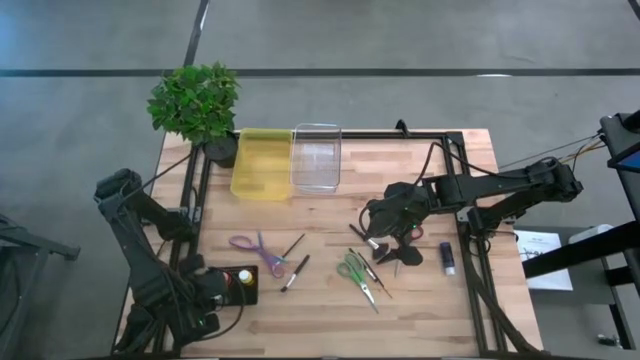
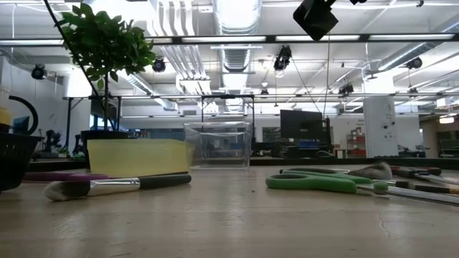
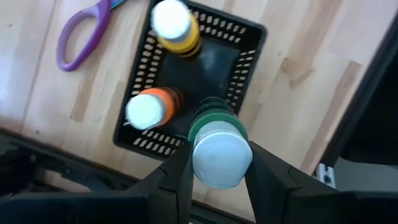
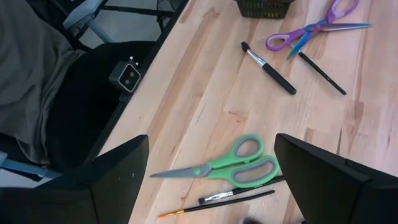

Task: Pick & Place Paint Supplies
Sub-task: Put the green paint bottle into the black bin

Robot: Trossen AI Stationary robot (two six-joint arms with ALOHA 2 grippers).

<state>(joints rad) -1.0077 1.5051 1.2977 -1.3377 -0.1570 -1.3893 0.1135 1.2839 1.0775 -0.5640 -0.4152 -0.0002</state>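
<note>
Left gripper: the left gripper is clamped on a small green paint bottle with a white cap, hanging right above the black slotted plastic basket.
Step in hand: placing, by my read; the green bottle is over the basket's near edge and not yet set down.
Basket contents: a yellow paint bottle with a white cap and an orange paint bottle with a white cap already stand inside the basket.
Next move: looks like a short drop into the free corner beside the orange bottle, then a release, keeping clear of the rim.
Right gripper: the right gripper hangs with jaws wide apart and empty, well away from the basket, above the green-handled scissors.
Still out: a black-handled silver-ferruled brush and purple-handled scissors lie on the wood just beyond the basket; thin dark brushes rest by the green scissors.
Writing: no label or brand readable anywhere.
</note>
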